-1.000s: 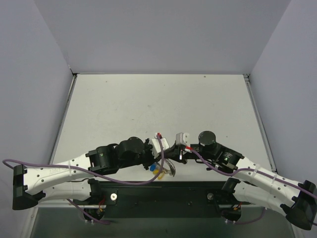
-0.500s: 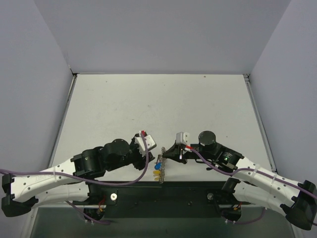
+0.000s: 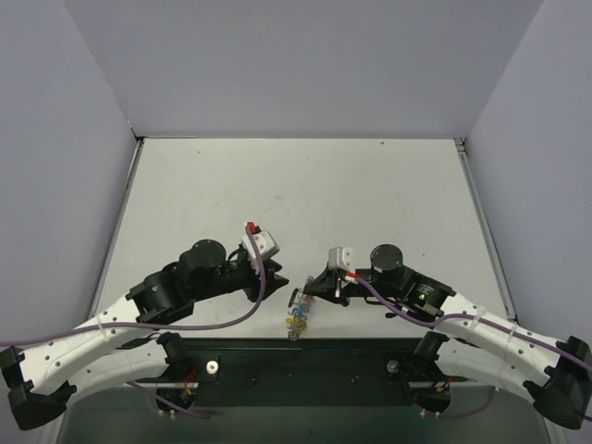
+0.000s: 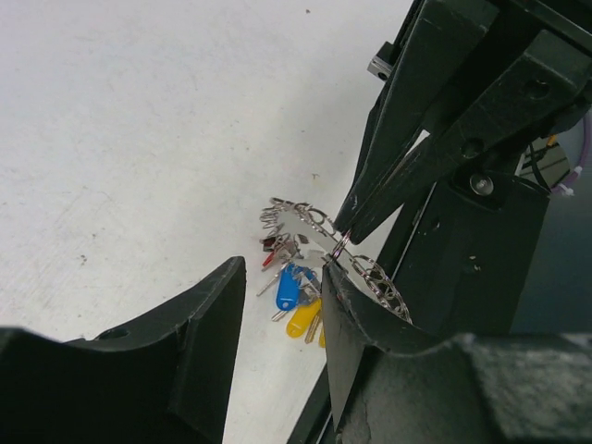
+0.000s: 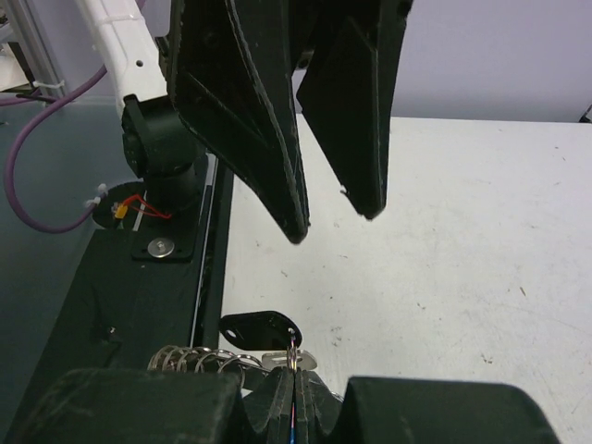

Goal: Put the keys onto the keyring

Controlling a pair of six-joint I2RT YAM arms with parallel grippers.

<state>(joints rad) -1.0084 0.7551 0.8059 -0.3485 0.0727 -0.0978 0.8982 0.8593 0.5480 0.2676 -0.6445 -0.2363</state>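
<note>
The silvery keyring [image 4: 375,275] hangs from my right gripper [image 3: 312,288], which is shut on its rim high above the table's near edge. Several keys hang from it: a blue one [image 4: 288,289], a yellow one [image 4: 302,320] and a red one [image 4: 270,259]. They show as a small cluster [image 3: 296,316] from above. My left gripper [image 3: 277,281] stands open just left of the bunch with nothing between its fingers [image 4: 208,324]. In the right wrist view my shut right gripper [image 5: 296,372] pinches a small ring beside a black tag [image 5: 259,327] and the keyring's coils [image 5: 192,358].
The black base plate [image 3: 305,365] runs along the near edge right under the bunch. Grey walls enclose the white table [image 3: 296,194] on three sides. Purple cables [image 3: 231,328] trail along both arms.
My left gripper opened, let go of the bunch and drew back to the left and away. The keyring and keys swung to hang from the right gripper, which stayed put.
</note>
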